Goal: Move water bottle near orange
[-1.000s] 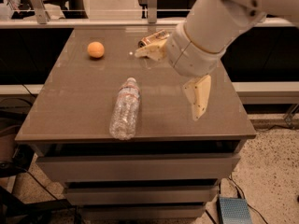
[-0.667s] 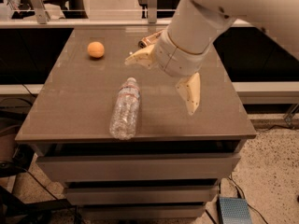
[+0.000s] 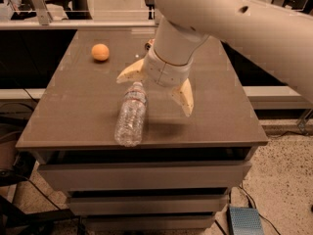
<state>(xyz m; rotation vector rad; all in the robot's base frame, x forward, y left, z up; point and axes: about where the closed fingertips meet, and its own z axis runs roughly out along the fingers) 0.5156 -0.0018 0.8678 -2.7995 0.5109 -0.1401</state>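
Note:
The water bottle (image 3: 131, 114) lies on its side on the brown table (image 3: 73, 111), cap pointing away from the front edge, a red-white label band near its top. The orange (image 3: 100, 52) sits at the far left of the table, well apart from the bottle. My gripper (image 3: 156, 87) hangs over the table just right of the bottle's cap end. It is open: one cream finger (image 3: 130, 73) points left above the cap and the other finger (image 3: 184, 97) points down to the right. It holds nothing.
My large white arm (image 3: 234, 13) crosses the upper right of the view and hides the table's far middle. A small bit of another object (image 3: 148, 45) peeks out behind the wrist. Drawers sit under the table. A counter runs behind it.
My gripper has moved left and slightly toward the front, from the table's right side to just beside the bottle's cap end. The bottle and the orange have not moved.

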